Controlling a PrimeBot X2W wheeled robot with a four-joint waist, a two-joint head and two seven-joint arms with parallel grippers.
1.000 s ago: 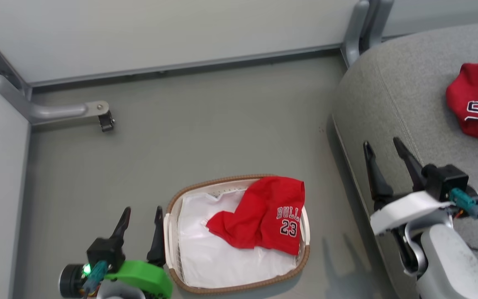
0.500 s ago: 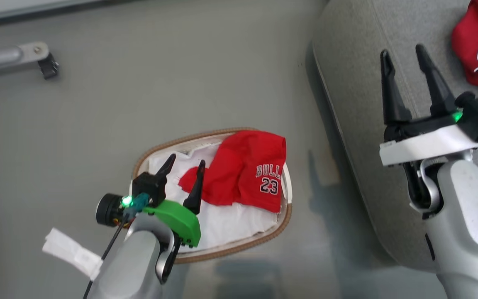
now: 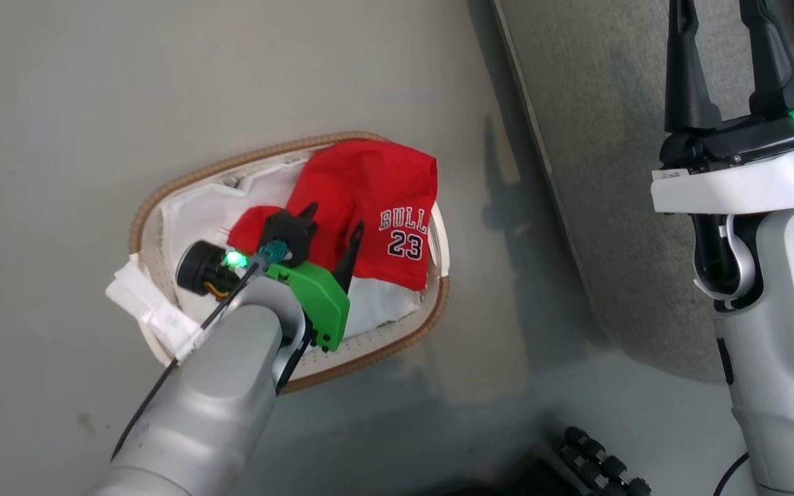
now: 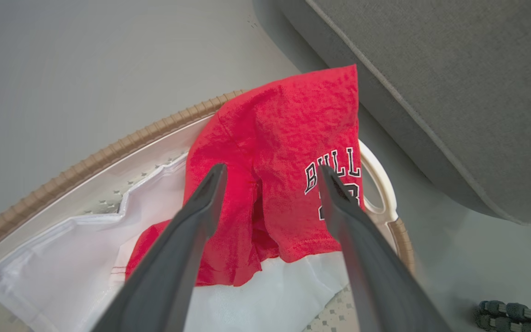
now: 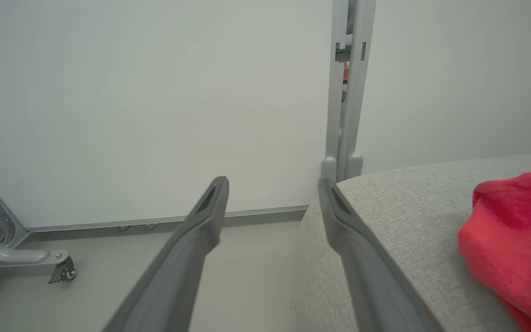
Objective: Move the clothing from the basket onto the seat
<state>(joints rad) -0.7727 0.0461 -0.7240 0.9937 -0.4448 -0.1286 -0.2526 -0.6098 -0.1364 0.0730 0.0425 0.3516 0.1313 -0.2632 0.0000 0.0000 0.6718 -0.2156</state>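
1. Red clothing (image 3: 369, 200) is seen draped in the basket (image 3: 383, 348), on the floor beside the seat (image 3: 597, 172).
2. The left gripper (image 4: 271, 168) is held spread wide over it; nothing is pinched, and contact cannot be told.
3. The right gripper (image 5: 272, 180) is spread and empty at the seat's edge, where another red garment (image 5: 514, 230) is laid.

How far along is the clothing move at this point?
Done: one red jersey lies on the seat. In hand: the open left gripper hovers over the second jersey in the basket, not yet gripping. Left: grasp it and carry it across.
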